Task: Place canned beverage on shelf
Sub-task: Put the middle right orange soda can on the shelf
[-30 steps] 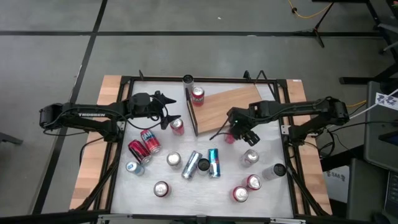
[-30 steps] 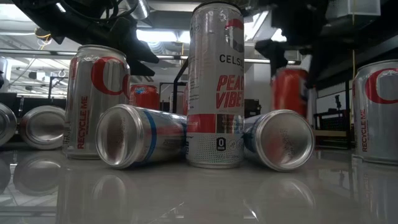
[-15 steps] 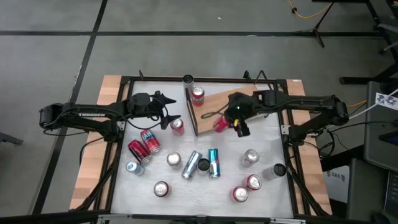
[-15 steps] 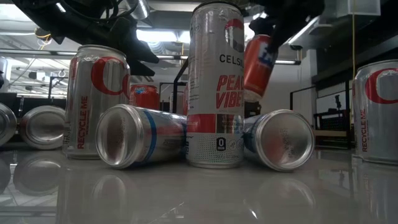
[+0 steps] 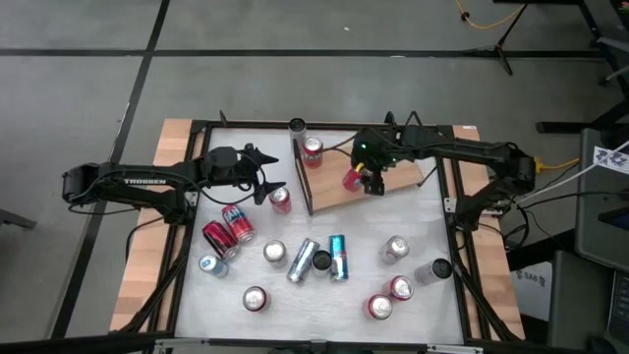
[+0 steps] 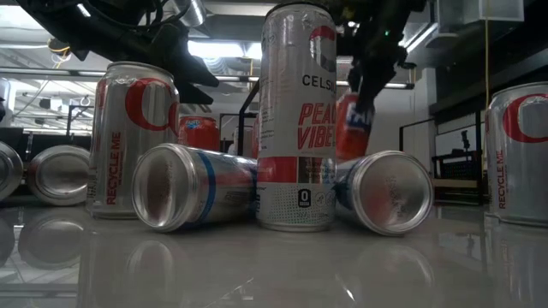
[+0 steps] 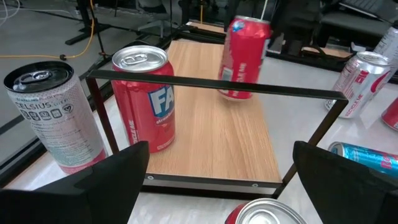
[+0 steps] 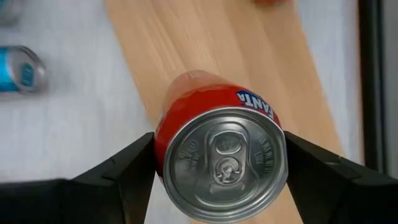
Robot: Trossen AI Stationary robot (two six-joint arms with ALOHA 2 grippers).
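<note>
The shelf is a light wood board with a dark rail at its left end. On it stands a red Fanta can. My right gripper is shut on another red Fanta can, above the board's middle. My left gripper waits open just left of the rail, pointing across the shelf and touching nothing. A pale Celsius can stands on the table beside the shelf's far left corner. My right gripper pinches the can's side wall just below the top rim, one finger on each side. The fingers come steeply from above, along the can's length. The can hangs below them, top up and slightly tilted, clear of the board.
Several cans stand or lie on the white table in front of the shelf: at least four lying ones, red ones, silver ones. A black frame edges the table. The board's right half is bare.
My right gripper has carried the red can from the board's near edge toward the table's far edge and left, out over the board's middle, rising slightly while its wrist rolled. The can leaned over on the way and now hangs nearly upright.
</note>
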